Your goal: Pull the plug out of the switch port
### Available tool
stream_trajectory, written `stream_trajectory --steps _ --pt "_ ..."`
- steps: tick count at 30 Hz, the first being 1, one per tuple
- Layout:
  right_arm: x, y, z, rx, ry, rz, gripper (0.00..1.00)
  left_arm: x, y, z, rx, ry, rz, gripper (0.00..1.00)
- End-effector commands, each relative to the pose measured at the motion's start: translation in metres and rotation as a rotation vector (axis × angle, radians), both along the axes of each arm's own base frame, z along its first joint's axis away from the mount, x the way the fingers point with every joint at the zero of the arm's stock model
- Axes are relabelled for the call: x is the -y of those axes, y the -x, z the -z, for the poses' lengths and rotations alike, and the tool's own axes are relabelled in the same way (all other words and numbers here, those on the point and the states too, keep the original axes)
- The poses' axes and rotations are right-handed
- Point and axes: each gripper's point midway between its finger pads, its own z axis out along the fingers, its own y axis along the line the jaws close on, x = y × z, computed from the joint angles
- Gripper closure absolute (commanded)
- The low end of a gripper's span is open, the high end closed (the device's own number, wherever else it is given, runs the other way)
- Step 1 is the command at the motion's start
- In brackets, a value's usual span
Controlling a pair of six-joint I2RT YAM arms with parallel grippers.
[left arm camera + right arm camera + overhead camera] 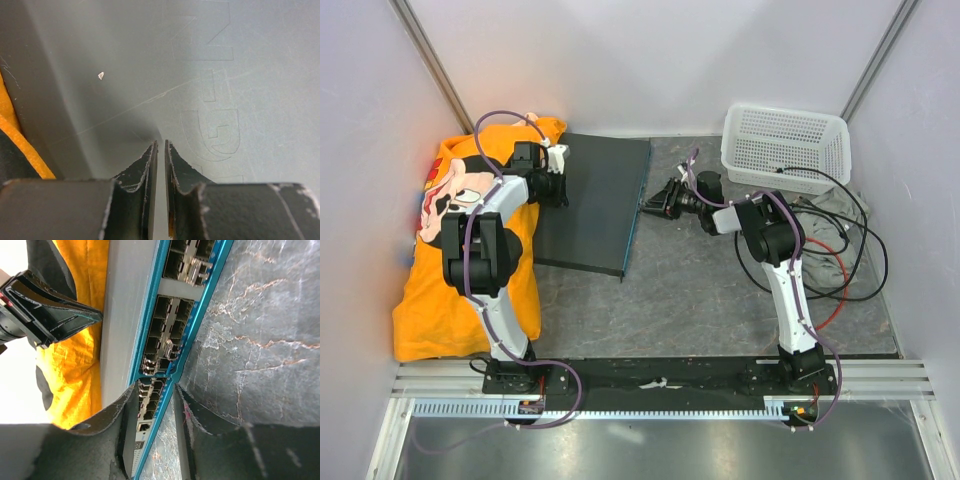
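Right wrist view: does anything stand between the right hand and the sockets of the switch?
Nothing visible does. The right hand is open, right at the blue front of the switch, with one finger on each side of the sockets. Which socket holds the plug I cannot tell.

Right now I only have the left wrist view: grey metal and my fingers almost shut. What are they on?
Observer: The left fingers rest tips-down on the dark top of the switch, near its edge beside the orange cloth.
Operator: Where is the other arm?
Observer: The right fingers stand apart at the teal front face, with sockets showing between them.
Operator: Any cable near there?
Observer: The loose cables lie beside the white basket, away from the switch. I cannot make out a plug.
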Motion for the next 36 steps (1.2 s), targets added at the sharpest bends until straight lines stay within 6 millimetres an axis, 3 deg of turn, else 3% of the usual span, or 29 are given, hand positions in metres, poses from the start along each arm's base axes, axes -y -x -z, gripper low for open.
stream_trajectory --steps 1,13,20,24,25,28,31,36 --pt "-0.005 0.023 0.036 -0.102 0.018 -0.049 0.60 -0.004 0.001 -0.009 0.034 -0.038 0.027 0.82" --pt "-0.016 0.028 0.050 -0.154 -0.029 -0.047 0.57 -0.004 0.006 -0.009 0.030 -0.044 0.032 0.82" --pt "-0.021 0.033 0.052 -0.166 -0.036 -0.071 0.61 -0.004 0.009 -0.006 0.021 -0.050 0.035 0.82" --pt "-0.012 0.032 0.066 -0.157 0.074 -0.046 0.58 -0.004 0.009 -0.007 0.022 -0.051 0.035 0.82" --pt "-0.010 0.029 0.061 -0.147 0.112 -0.039 0.57 -0.004 0.008 -0.007 0.024 -0.054 0.038 0.82" --pt "-0.007 0.038 0.071 -0.224 0.128 -0.021 0.56 -0.005 0.010 -0.005 0.020 -0.057 0.038 0.82" --pt "-0.015 0.039 0.069 -0.252 0.015 -0.028 0.55 -0.003 0.012 -0.001 0.008 -0.053 0.040 0.82" --pt "-0.028 0.042 0.066 -0.224 0.013 -0.051 0.55 0.002 0.014 -0.004 0.015 -0.057 0.057 0.82"
